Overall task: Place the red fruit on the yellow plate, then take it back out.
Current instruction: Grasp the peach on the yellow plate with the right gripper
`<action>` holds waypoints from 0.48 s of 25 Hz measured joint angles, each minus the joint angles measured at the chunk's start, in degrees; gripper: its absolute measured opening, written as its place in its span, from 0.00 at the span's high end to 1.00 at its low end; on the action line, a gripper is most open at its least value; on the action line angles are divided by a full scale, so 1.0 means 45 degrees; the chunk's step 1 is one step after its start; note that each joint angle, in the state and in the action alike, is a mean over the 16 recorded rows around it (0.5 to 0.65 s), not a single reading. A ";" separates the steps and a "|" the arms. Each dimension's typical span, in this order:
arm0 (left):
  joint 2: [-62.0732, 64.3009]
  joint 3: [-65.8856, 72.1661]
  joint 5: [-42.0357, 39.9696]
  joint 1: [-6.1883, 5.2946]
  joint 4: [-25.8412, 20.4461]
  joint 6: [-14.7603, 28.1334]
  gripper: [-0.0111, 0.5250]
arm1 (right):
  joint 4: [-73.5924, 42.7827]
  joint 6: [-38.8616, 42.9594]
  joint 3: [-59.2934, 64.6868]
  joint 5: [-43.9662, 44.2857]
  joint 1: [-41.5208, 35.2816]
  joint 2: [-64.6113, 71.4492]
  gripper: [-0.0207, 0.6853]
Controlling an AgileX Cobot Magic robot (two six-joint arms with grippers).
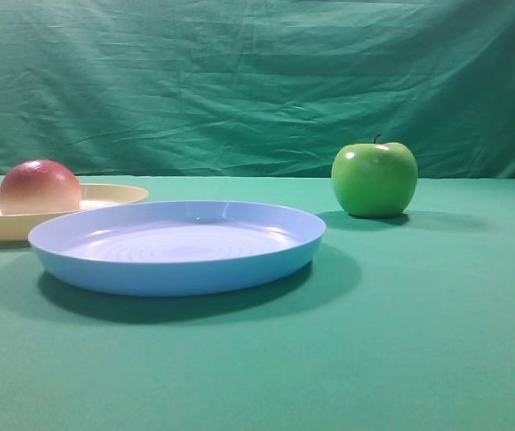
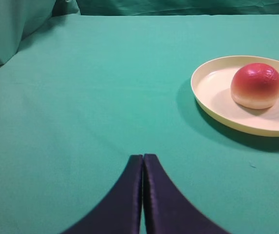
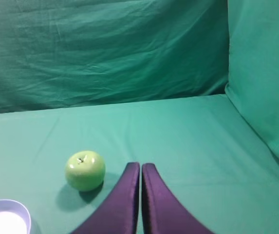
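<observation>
Blue plate [image 1: 176, 247]: nearest us, spare, unused.
Yellow plate [image 2: 212, 92]: far left on the desk [image 1: 419, 341], the goal.
Red fruit [image 2: 256, 85]: sitting on it, awaiting removal.
Left pincer [image 2: 143, 163]: clenched, empty, aimed nearby.
Right pincer [image 3: 140, 170]: clenched, idle.

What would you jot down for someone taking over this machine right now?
Left claw: shut, empty, above bare cloth, short of the yellow plate.
Right claw: shut, empty, near the green apple.
Red fruit: sitting on the yellow plate.
Blue plate: nothing in it, in the middle.
Done: fruit is on the plate.
Left: grab the fruit and take it back out.
</observation>
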 joint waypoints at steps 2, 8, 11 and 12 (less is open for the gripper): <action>0.0000 0.0000 0.0000 0.0000 0.0000 0.0000 0.98 | 0.0010 -0.0040 0.0785 -0.0340 -0.0005 -0.0364 0.97; 0.0000 0.0000 0.0000 0.0000 0.0000 0.0000 0.98 | 0.0049 -0.0055 0.2753 -0.1424 -0.0006 -0.0896 0.97; 0.0000 0.0000 0.0000 0.0000 0.0000 0.0000 0.98 | 0.0075 -0.0056 0.3402 -0.1830 -0.0006 -0.0916 0.97; 0.0000 0.0000 0.0000 0.0000 0.0000 0.0000 0.98 | 0.0083 -0.0056 0.3567 -0.1933 -0.0006 -0.0916 0.97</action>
